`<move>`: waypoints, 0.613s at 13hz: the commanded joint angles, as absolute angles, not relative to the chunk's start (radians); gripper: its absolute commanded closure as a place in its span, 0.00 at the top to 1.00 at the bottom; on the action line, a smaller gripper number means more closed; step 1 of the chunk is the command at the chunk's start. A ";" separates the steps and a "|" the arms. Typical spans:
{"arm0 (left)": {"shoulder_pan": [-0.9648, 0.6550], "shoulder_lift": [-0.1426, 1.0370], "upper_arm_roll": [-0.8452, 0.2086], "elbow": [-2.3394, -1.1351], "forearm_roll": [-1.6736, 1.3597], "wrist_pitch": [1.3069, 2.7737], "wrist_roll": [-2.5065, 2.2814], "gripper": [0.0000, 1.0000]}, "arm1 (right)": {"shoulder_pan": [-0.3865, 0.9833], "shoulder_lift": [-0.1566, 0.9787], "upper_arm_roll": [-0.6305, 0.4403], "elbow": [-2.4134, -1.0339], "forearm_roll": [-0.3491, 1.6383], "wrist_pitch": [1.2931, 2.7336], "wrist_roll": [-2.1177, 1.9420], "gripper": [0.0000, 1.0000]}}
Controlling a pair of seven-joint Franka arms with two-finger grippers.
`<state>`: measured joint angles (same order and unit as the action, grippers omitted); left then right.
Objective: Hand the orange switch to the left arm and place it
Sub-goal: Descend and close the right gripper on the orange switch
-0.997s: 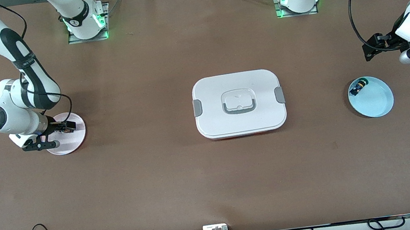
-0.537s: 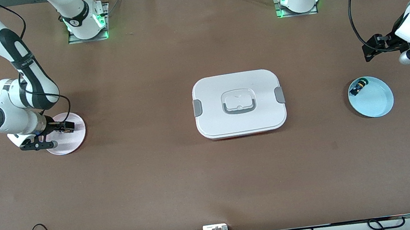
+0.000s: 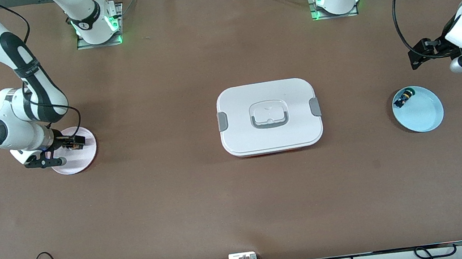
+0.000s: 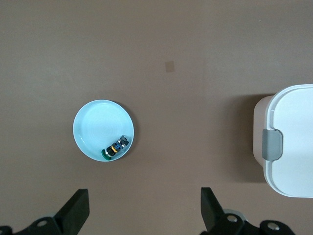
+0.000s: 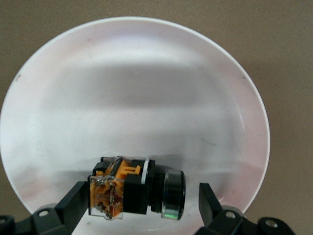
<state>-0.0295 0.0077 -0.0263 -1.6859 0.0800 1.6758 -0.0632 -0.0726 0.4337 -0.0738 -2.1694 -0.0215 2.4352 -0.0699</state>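
Note:
The orange switch [image 5: 129, 188] lies on its side on a pale pink plate [image 5: 146, 73] at the right arm's end of the table. My right gripper [image 5: 142, 205] is down at the plate with its fingers open on either side of the switch, one finger close to the orange end and a gap at the cap end. In the front view the right gripper [image 3: 72, 144] sits over that plate [image 3: 82, 161]. My left gripper [image 4: 144, 210] is open and empty, high over bare table beside a light blue plate [image 4: 95, 122]. The white box [image 3: 269, 117] stands mid-table between the plates.
A small black switch with a green-blue cap [image 3: 404, 98] lies in the light blue plate [image 3: 423, 113] at the left arm's end; it also shows in the left wrist view [image 4: 115, 147]. The box's edge and grey latch [image 4: 272, 144] show there too.
The right arm's wrist shifted slightly and came back, and its gripper stays at the pink plate around the switch. The left arm has not moved.

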 commanded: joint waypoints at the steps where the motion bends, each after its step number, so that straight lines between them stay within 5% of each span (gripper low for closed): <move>1: -0.034 0.015 -0.025 -1.671 0.066 1.677 -0.055 1.00 | -0.072 0.420 -0.069 -2.187 -0.034 2.448 -0.044 0.99; 2: -0.034 0.015 -0.025 -1.671 0.066 1.677 -0.055 1.00 | -0.074 0.420 -0.069 -2.187 -0.034 2.448 -0.044 0.92; 6: -0.034 0.015 -0.025 -1.671 0.066 1.677 -0.055 1.00 | -0.074 0.419 -0.069 -2.189 -0.038 2.444 -0.078 0.25; 8: -0.032 0.015 -0.025 -1.671 0.066 1.677 -0.055 1.00 | -0.074 0.417 -0.069 -2.187 -0.038 2.444 -0.094 0.15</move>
<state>-0.0305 0.0080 -0.0263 -1.6859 0.0800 1.6759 -0.0632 -0.0723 0.4322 -0.0733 -2.1694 -0.0241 2.4351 -0.0803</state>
